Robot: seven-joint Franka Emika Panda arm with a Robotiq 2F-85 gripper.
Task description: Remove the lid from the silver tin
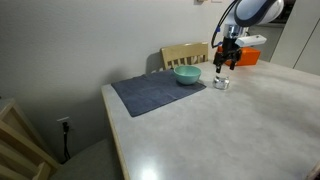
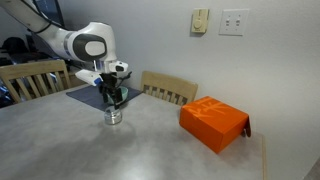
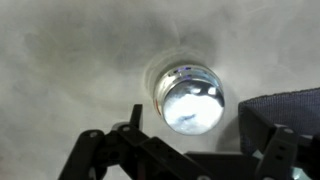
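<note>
A pale grey mottled surface (image 1: 250,120) takes up most of the room, softly and evenly lit. The wall (image 1: 100,40) behind it is plain off-white. A light wooden chair (image 1: 185,53) is tucked in at twelve o'clock, and a slatted wooden one (image 1: 18,140) stands at eight o'clock. A socket (image 1: 66,125) sits low at nine o'clock. In an exterior view, a switch plate (image 2: 233,22) hangs at one o'clock.

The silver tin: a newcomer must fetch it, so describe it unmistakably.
On the pale table, look beside the grey mat, below the gripper. The silver tin is tiny, round and shiny, much smaller than the teal bowl and unlike the orange box.
</note>
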